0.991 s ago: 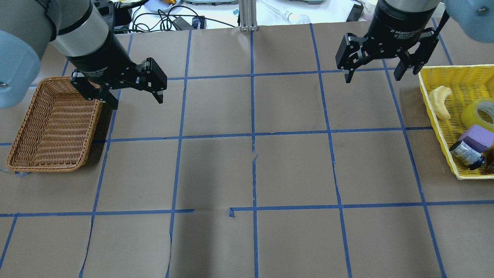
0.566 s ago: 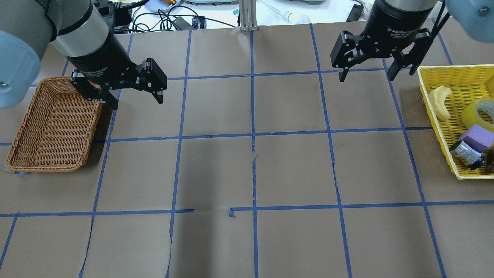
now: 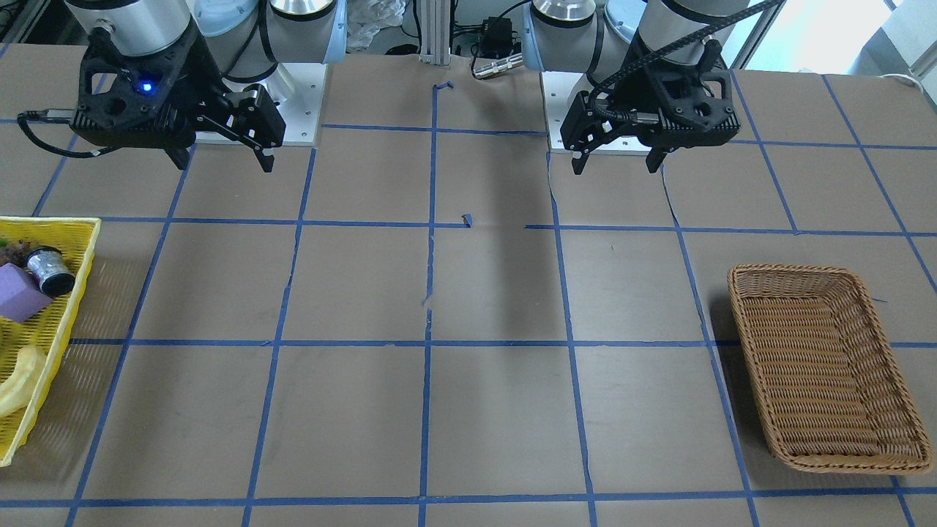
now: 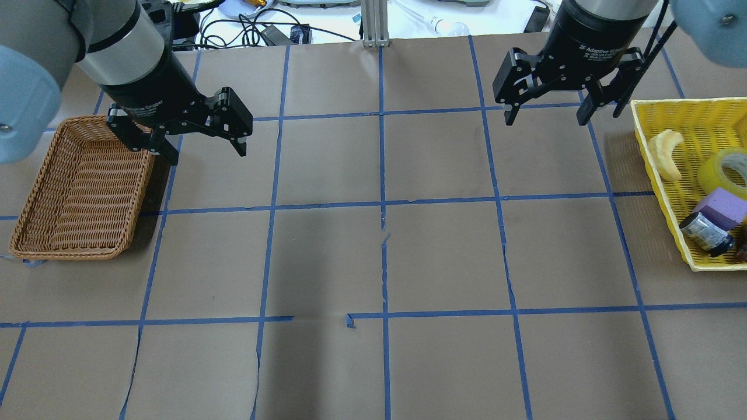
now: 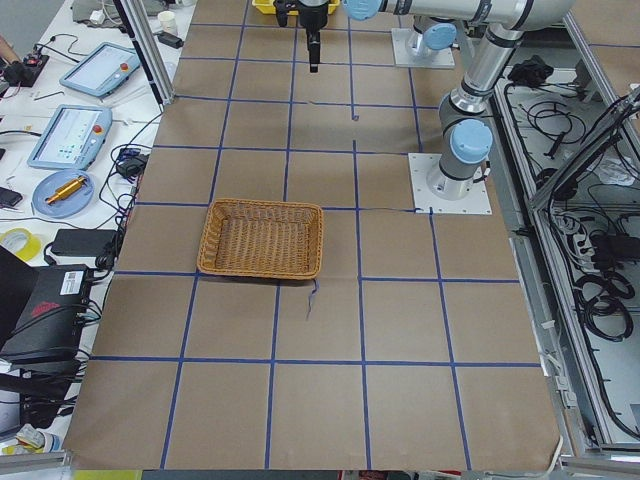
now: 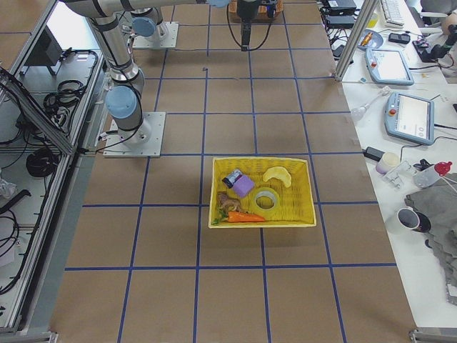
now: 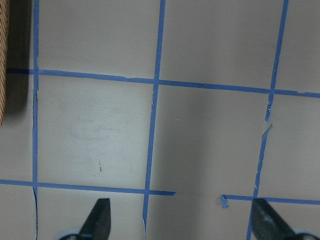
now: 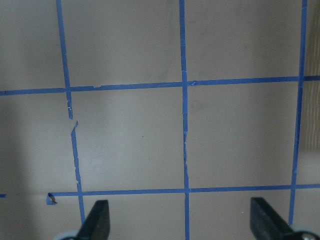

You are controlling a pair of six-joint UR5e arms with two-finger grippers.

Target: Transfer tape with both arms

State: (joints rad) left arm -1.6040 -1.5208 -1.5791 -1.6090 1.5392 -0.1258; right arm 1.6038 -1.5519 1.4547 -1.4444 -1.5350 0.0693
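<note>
The yellow tape roll (image 4: 726, 169) lies in the yellow basket (image 4: 653, 169) at the table's right edge; it also shows in the exterior right view (image 6: 265, 199). It is out of the front-facing view. My right gripper (image 4: 545, 121) is open and empty, high above the table, left of the basket. It shows in the front-facing view (image 3: 225, 165) and in its wrist view (image 8: 181, 222) over bare paper. My left gripper (image 4: 207, 153) is open and empty beside the wicker basket (image 4: 76, 254). It also shows in the front-facing view (image 3: 613, 167) and its wrist view (image 7: 182, 222).
The yellow basket also holds a purple block (image 4: 721, 207), a silver-black cylinder (image 4: 703, 232), a pale banana-shaped piece (image 4: 668, 153) and a carrot (image 6: 243, 218). The wicker basket (image 3: 820, 271) holds nothing. Brown paper with blue tape grid lines covers the table.
My right gripper has shifted a little to the left, away from the yellow basket, still open. The left arm and the objects have not moved.
</note>
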